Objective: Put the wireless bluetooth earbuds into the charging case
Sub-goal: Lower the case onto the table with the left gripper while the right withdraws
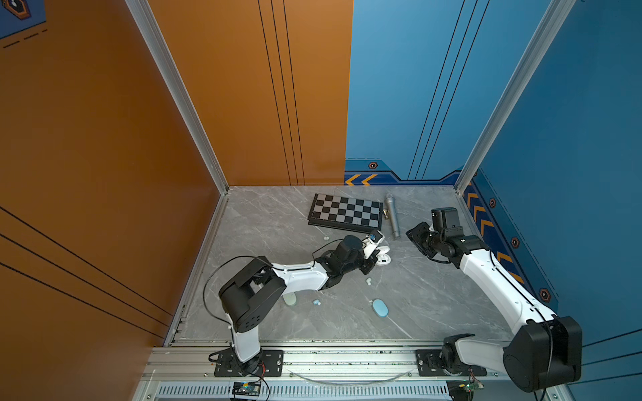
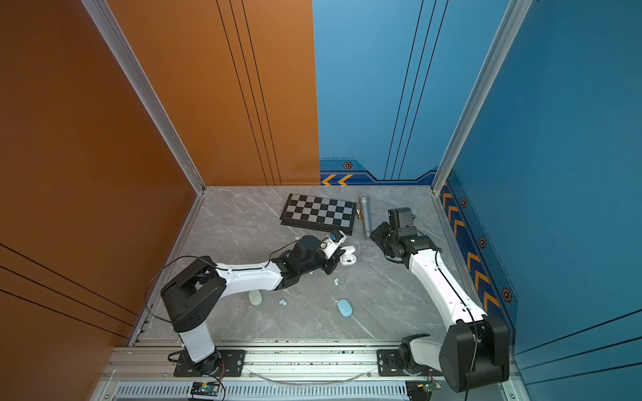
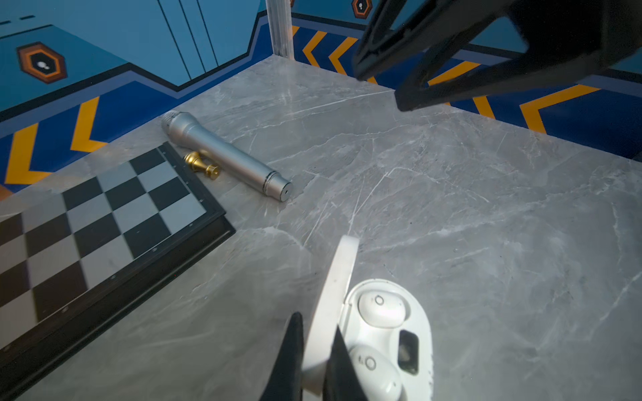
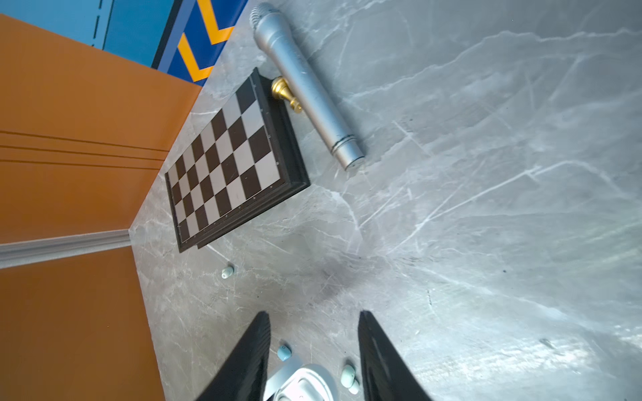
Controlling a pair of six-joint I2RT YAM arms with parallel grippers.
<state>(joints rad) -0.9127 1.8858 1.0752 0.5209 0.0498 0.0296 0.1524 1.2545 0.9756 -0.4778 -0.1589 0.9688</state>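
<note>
Grey marbled surface (image 1: 271,222) enclosed by orange wall (image 1: 104,139) and blue wall (image 1: 573,139); aluminium posts (image 1: 179,93) set at its far corners; yellow chevrons (image 1: 361,180) printed low on the blue.

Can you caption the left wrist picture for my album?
Black fingers pinch the lid of an open white case, two white earbuds seated inside.

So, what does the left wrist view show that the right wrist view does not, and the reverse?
Only the left wrist view: two white earbuds seated in the open white charging case, and the left gripper shut on its lid. Only the right wrist view: a loose mint earbud near the chessboard and a light blue earbud. Both: the chessboard, silver microphone, gold chess piece, grey table and right gripper, open.
</note>
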